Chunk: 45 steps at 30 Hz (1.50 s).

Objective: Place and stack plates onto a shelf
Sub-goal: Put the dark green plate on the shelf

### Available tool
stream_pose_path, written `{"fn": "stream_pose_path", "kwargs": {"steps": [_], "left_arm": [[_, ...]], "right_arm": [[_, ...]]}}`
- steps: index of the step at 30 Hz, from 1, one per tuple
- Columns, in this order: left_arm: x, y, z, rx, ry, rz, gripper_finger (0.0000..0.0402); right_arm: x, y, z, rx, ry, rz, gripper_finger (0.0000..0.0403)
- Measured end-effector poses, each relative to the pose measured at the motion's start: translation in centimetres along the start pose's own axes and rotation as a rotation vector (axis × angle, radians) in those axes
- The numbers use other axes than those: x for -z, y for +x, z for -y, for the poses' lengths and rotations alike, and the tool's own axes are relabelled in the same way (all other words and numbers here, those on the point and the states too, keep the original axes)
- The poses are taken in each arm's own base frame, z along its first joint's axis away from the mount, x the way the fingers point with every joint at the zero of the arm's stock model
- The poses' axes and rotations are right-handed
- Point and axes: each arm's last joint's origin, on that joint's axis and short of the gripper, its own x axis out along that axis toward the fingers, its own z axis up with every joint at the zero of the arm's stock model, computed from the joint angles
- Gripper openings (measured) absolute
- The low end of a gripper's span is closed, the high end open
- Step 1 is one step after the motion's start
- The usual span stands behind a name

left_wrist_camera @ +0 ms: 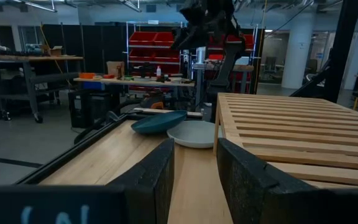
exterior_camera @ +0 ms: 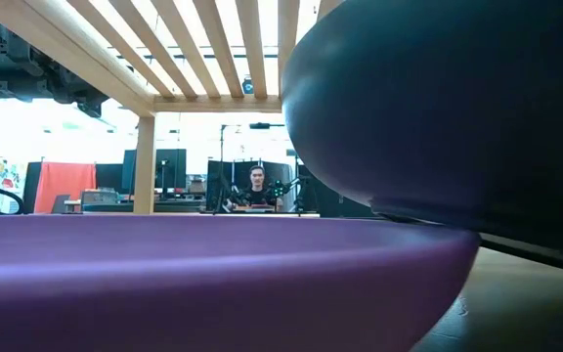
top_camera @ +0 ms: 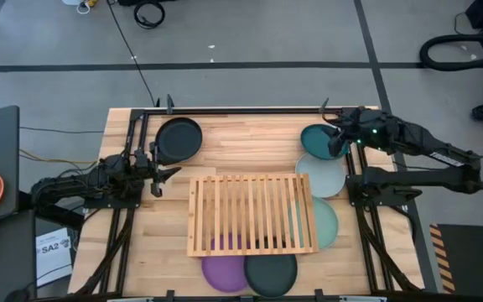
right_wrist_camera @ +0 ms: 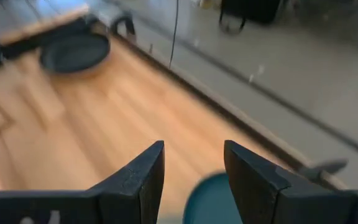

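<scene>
My right hand (top_camera: 339, 134) hangs with fingers apart over the teal plate (top_camera: 317, 139) at the table's far corner, my left hand (top_camera: 159, 177) waits apart beside the shelf (top_camera: 251, 214), and I guess the plate is stiff, light and slippery, so I'd pinch its rim.

Tabletop (top_camera: 250, 143): light wood planks, dark rail along its far edge.
Floor (top_camera: 250, 33): grey, crossed by dark lines.
Red bins (left_wrist_camera: 157, 46): stood on a rack beyond the table.
Person (exterior_camera: 257, 186): sat far off, behind the table.
Orange cloth (exterior_camera: 64, 186): hung at the room's far side.
</scene>
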Motion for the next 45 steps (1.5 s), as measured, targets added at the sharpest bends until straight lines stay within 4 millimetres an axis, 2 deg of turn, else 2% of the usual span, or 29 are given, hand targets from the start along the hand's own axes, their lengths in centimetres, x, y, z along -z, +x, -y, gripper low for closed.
{"fn": "stream_pose_path", "kwargs": {"steps": [7,11,20,29,36,45], "left_arm": [[0.0,0.0,0.0,0.0,0.0,0.0,0.0125],[0.0,0.0,0.0,0.0,0.0,0.0,0.0125],[0.0,0.0,0.0,0.0,0.0,0.0,0.0125],[0.0,0.0,0.0,0.0,-0.001,0.0,0.0125],[0.0,0.0,0.0,0.0,-0.001,0.0,0.0125],[0.0,0.0,0.0,0.0,-0.001,0.0,0.0125]], "right_arm": [[1.6,1.6,0.7,-0.031,0.026,-0.32,0.0171],[2.2,2.4,1.0,-0.015,-0.038,-0.443,0.0171],[2.5,4.5,0.7,-0.064,-0.186,-0.55,0.0171],[5.2,7.1,0.6,-0.082,-0.268,-0.727,0.0171],[6.7,8.6,0.6,-0.064,-0.32,-0.788,0.0171],[6.7,10.3,0.5,-0.029,-0.376,-0.817,0.0171]]}}
